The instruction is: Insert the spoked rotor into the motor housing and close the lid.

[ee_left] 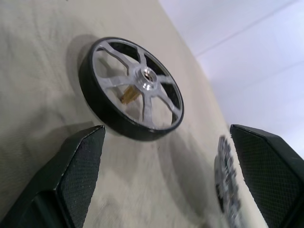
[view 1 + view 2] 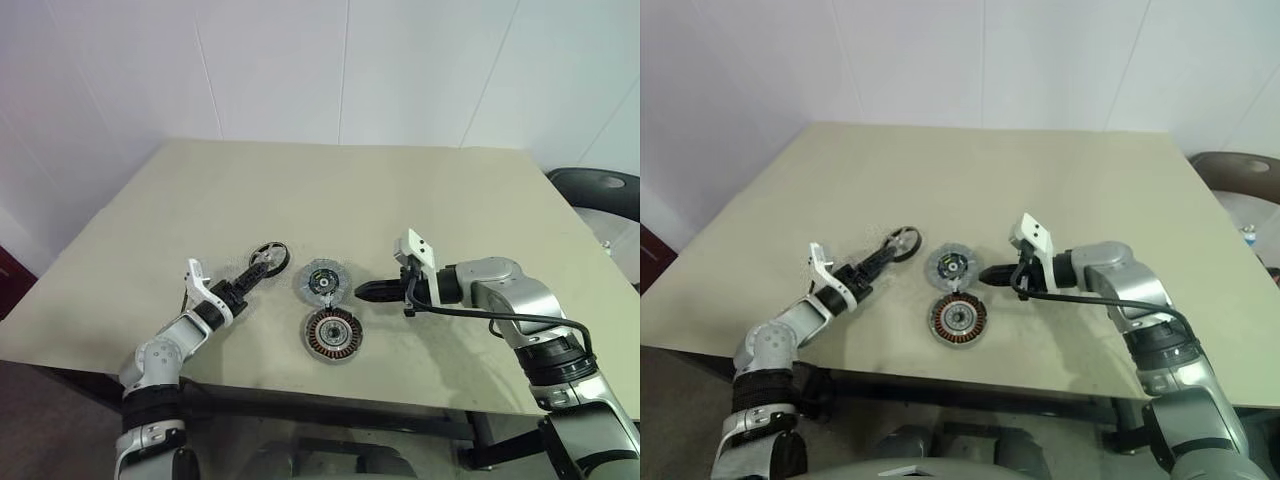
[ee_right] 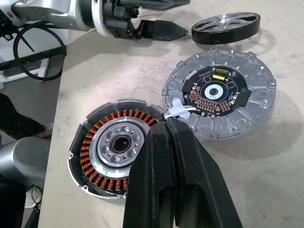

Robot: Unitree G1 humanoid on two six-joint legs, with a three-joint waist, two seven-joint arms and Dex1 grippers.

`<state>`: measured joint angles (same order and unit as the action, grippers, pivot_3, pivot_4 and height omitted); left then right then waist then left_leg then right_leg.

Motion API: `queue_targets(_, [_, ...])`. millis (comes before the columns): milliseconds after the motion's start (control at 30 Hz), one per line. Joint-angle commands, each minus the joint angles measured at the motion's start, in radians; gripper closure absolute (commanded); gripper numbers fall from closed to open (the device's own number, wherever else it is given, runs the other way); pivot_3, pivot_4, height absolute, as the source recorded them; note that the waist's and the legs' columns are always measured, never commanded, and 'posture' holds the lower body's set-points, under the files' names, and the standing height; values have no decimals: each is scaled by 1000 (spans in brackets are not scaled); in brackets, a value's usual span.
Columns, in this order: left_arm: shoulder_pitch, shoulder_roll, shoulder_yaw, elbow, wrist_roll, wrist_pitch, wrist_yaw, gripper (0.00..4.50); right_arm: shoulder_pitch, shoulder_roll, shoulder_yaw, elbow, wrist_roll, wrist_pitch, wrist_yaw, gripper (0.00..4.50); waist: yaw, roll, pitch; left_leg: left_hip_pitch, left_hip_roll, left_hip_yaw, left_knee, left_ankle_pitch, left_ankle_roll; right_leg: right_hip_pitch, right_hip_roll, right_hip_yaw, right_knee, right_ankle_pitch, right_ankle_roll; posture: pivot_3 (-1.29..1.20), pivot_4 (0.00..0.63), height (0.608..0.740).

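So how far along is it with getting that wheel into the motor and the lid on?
Nothing is assembled yet. The housing sits empty on the table, copper windings showing, and the lid lies beside it with its circuit side up. In hand: the left gripper is open at the spoked wheel, which lies on the table, not gripped. The right gripper is shut, holding nothing. Left: grasp, insert, close the lid.
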<state>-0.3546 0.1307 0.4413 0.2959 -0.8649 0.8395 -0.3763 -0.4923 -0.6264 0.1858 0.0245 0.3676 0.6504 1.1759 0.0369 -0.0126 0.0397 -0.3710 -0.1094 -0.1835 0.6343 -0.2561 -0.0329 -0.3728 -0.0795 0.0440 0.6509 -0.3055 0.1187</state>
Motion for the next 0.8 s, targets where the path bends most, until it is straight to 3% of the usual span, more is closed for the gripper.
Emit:
queue_targets(33, [-77,-27,31,106,-16,-8,57,0,-10,-4,-26,-45,19,2,-9,4457,8,0,0,0,0,0,0,0,0,0,0,0,0,1,0,0,0,740])
queue_targets(267, [-269,-56,83,393,21,-131,92,0,-12,4,-18,-38,15,-4,-22,4457,19,0,0,0,0,1,5,1,-1,2,1,0,0,4,1,0,0,740])
queue_targets(367, [-323,-64,82,470,39,-165,71,592,-15,6,-19,-39,17,-5,-26,4500,25,0,0,-1,0,1,6,1,-1,2,1,0,0,4,1,0,0,740])
queue_targets(700, [-329,-38,100,526,62,-174,68,3921,-11,1,-26,-40,14,-8,-37,4500,23,1,0,-1,1,1,1,1,-1,-1,1,0,-2,5,2,0,0,740])
queue_targets(800, [-313,-45,138,474,8,-150,54,4056,-13,2,-26,-36,14,-10,-39,4500,11,0,0,-1,1,1,1,1,-2,0,1,0,-2,5,2,0,0,740])
